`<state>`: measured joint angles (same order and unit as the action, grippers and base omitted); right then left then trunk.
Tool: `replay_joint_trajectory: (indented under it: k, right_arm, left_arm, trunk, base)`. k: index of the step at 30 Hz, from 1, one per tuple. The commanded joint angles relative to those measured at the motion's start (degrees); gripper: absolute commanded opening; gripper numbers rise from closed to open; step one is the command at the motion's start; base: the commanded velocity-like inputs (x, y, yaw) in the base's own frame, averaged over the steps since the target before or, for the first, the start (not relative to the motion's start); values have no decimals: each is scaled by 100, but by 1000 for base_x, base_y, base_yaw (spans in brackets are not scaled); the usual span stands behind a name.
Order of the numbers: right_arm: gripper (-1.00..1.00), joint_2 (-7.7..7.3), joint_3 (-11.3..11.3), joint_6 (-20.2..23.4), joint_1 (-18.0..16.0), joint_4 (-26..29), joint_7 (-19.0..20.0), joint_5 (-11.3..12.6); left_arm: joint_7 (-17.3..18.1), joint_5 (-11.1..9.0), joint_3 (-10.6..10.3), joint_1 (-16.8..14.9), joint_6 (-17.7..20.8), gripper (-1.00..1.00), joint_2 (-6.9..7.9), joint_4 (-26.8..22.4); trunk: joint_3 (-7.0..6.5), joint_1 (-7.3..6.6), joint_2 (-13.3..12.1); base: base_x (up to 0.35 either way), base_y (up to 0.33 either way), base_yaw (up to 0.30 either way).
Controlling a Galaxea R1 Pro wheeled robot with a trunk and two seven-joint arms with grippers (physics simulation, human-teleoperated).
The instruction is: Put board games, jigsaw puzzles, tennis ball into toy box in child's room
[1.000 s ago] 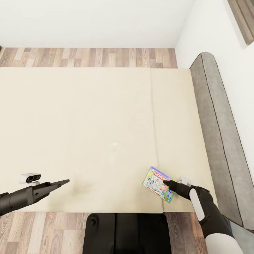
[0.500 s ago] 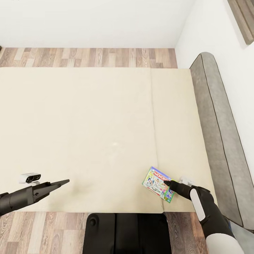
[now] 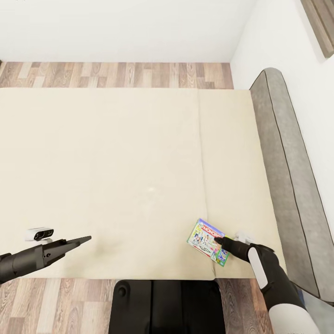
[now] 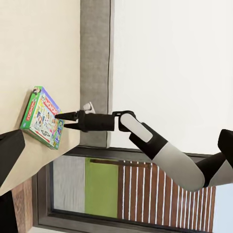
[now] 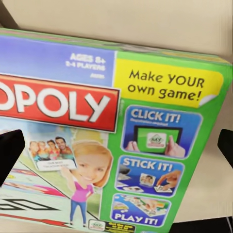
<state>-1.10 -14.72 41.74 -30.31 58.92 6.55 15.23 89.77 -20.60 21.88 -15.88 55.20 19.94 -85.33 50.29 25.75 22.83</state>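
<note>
A green-and-white board game (image 3: pixel 205 240) with a red band lies flat on the beige bed (image 3: pixel 116 162), near its front edge and toward the headboard. My right gripper (image 3: pixel 219 241) is open at the box's edge, and its fingers (image 4: pixel 59 116) stand on either side of that edge. In the right wrist view the printed cover (image 5: pixel 121 126) spans the gap between the two dark fingertips (image 5: pixel 9 150). My left gripper (image 3: pixel 86 239) hovers low over bare mattress far from the box, open and holding nothing.
The grey headboard (image 3: pixel 287 185) runs along the bed's right side against a white wall. Wooden floor (image 3: pixel 116 74) lies beyond the bed's far edge. My dark base (image 3: pixel 167 306) stands against the bed's near edge. A window (image 4: pixel 102 189) is behind the right arm.
</note>
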Motion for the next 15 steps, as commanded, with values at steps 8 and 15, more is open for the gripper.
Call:
replay_joint_trajectory:
  k: [8, 15]
  right_arm:
    - [100, 0, -12, 20, -95, -175, 39, -1]
    - [100, -3, -13, 32, -124, -202, 40, 20]
  left_arm:
    - [23, 3, 0, -1, 61, 100, 2, -1]
    - [23, 3, 0, 1, 61, 100, 2, -1]
  trunk:
    - [31, 3, 9]
    - [54, 3, 9]
  base:
    - [0, 0, 0]
    - [0, 0, 0]
